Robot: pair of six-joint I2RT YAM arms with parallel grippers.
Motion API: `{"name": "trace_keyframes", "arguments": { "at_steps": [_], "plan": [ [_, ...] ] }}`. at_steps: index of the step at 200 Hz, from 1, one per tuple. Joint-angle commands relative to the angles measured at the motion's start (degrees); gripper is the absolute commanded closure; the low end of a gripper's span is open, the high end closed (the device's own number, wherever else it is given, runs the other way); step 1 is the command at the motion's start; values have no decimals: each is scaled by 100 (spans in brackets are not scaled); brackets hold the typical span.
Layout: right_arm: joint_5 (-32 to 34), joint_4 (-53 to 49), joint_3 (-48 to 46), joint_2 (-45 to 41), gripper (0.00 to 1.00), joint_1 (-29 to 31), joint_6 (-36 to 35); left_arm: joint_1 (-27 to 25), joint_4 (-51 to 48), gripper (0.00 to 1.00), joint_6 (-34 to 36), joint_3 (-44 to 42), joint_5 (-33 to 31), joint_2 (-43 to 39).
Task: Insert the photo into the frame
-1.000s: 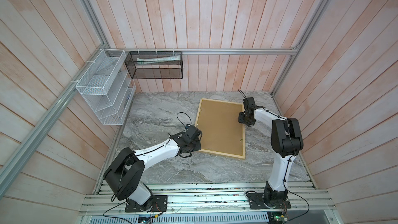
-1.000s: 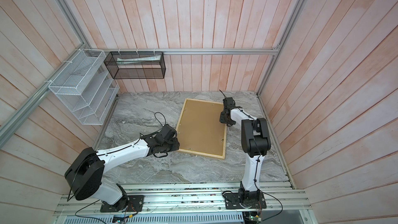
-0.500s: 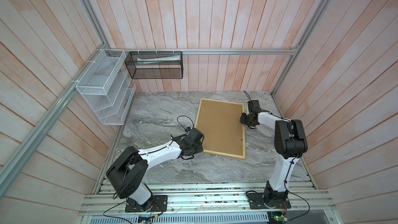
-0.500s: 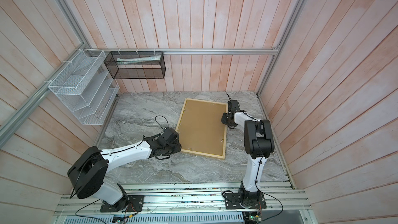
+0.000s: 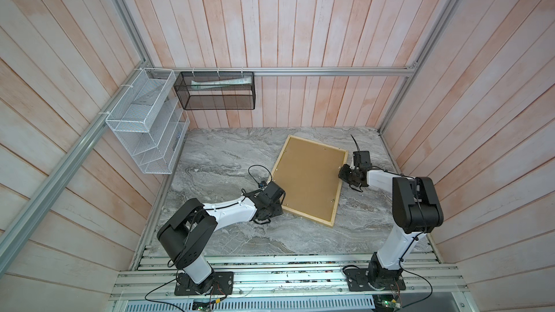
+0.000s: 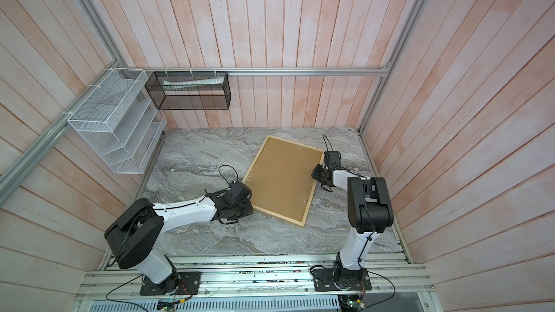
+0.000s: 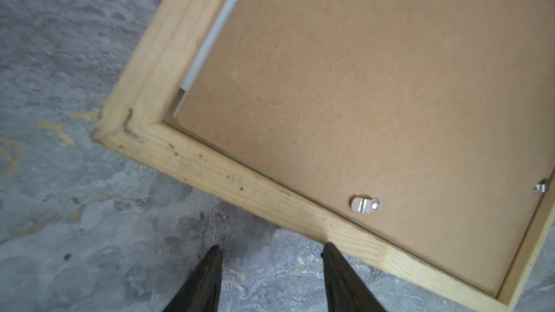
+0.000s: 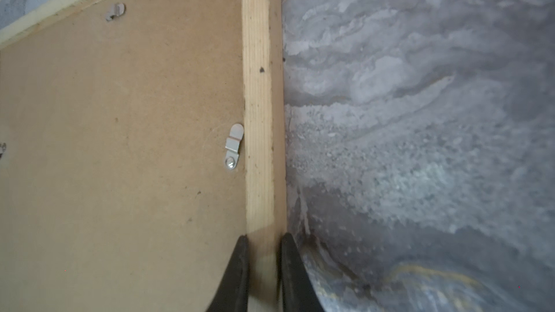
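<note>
Right gripper: the right gripper (image 8: 265, 237) has just narrowed its black jaws onto the thin pale wooden picture frame (image 8: 260, 85), pinching the rail nearest the right edge of the grey marble worktop (image 5: 228, 157).
Left gripper: the left gripper (image 7: 271, 247) stands half-spread and empty at the frame's near-left corner, one fingertip at the rail's outer edge.
Frame: face down and askew on the worktop, near its middle.
Backing: plain brown backing board (image 5: 306, 175) sits in the recess; small silver turn clips (image 8: 233, 145) lie parallel to the rail.
Photo: not visible in any view; a white strip (image 7: 210, 40) shows beside the board.
Meaning: the fresh grip suggests the frame is about to be lifted or turned.
</note>
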Motion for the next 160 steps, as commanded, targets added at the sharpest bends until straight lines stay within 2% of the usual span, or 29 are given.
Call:
{"name": "trace_keyframes", "arguments": {
  "at_steps": [1,39,72,80,91,99,111,139,160],
  "plan": [
    [-396,-202,-883,-232,100,-1,1055,173,116,44,248,203,-151,106],
    [-400,371,-2091,-1173,100,170,2059,329,168,44,519,450,-58,346],
    [-347,277,-2291,-1665,100,561,2223,347,210,44,602,584,66,460],
    [-414,279,-2293,-1728,96,621,2127,347,233,44,609,575,120,468],
    [-443,256,-2282,-1797,80,644,1989,337,244,44,594,553,175,477],
    [-450,245,-2292,-1850,73,653,1894,322,231,44,568,528,195,477],
    [-460,229,-2284,-1934,66,653,1774,303,261,45,535,467,212,475],
    [-466,95,-2201,-2182,62,659,1559,294,306,51,567,432,248,536],
    [-425,-46,-2110,-2449,62,660,1413,317,293,63,814,548,294,675]
  ]
}}
